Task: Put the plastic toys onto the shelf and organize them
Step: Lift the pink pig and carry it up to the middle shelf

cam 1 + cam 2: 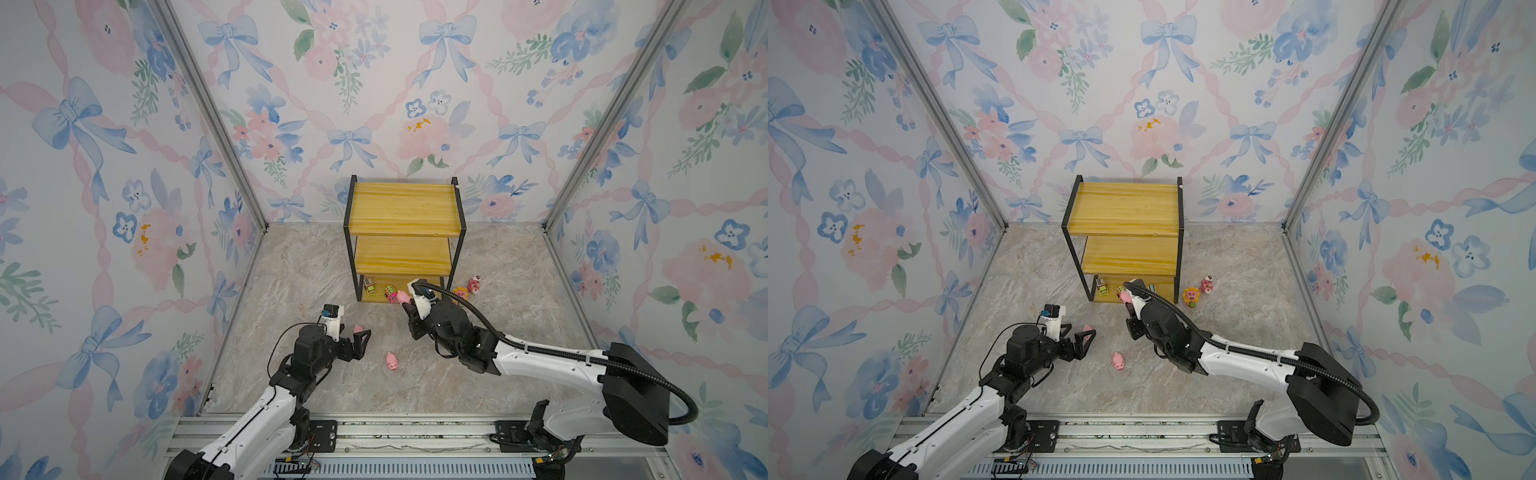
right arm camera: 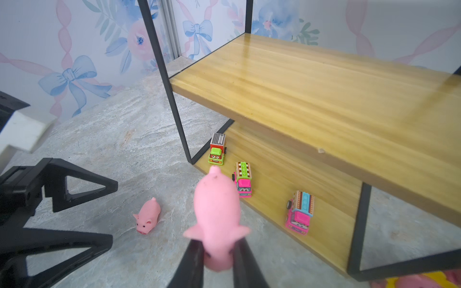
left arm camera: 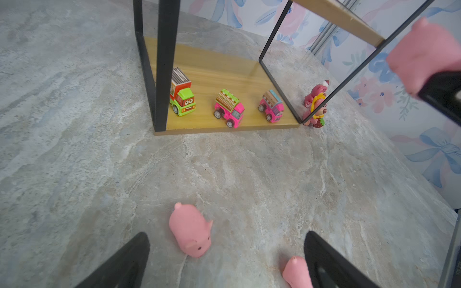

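The shelf stands at the back, and three toy vehicles are lined up on its bottom board: a green truck, a pink truck and a pink-and-blue one. My right gripper is shut on a pink pig, held above the floor just in front of the bottom board. My left gripper hangs open over the floor. A second pig lies just ahead between its fingers. A third pig lies beside one finger.
Two pink bear figurines stand on the floor right of the shelf, a sunflower-faced one and a plain one. Wallpapered walls close in three sides. A metal rail with both arm bases runs along the front.
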Motion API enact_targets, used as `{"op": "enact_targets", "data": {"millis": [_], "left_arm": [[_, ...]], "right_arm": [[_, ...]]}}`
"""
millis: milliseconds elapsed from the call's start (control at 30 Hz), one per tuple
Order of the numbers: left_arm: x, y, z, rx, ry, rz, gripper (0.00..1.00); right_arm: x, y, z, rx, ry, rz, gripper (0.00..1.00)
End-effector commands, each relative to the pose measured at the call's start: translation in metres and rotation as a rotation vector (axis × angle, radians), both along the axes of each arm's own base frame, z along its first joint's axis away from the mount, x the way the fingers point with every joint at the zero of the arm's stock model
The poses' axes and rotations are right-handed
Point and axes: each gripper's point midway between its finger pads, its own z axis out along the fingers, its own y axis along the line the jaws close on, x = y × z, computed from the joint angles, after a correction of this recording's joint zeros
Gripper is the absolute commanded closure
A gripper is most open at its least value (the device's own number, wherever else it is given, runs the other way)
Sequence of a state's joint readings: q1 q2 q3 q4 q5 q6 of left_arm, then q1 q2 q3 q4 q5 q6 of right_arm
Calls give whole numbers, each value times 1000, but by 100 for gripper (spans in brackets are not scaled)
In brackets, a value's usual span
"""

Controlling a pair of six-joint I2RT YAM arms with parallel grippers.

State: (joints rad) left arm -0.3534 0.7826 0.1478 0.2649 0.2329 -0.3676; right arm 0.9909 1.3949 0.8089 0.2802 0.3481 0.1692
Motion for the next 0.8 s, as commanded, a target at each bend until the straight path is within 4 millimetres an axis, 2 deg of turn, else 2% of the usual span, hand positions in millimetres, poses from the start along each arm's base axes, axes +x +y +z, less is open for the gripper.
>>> {"op": "enact_targets", "data": {"millis": [0, 133, 333, 767], "left_arm": [[1, -4, 7, 3, -30, -21, 3], [1, -4, 7, 1, -33, -21, 3], [1, -3, 8, 2, -38, -18, 2], [1, -4, 6, 11, -33, -23, 3]], "right_arm": [[15, -20, 13, -64, -11, -64, 78], [35, -35, 29, -43, -22, -122, 78], [57, -47, 36, -42, -22, -175, 78], [89, -51, 41, 22, -41, -265, 78]]}}
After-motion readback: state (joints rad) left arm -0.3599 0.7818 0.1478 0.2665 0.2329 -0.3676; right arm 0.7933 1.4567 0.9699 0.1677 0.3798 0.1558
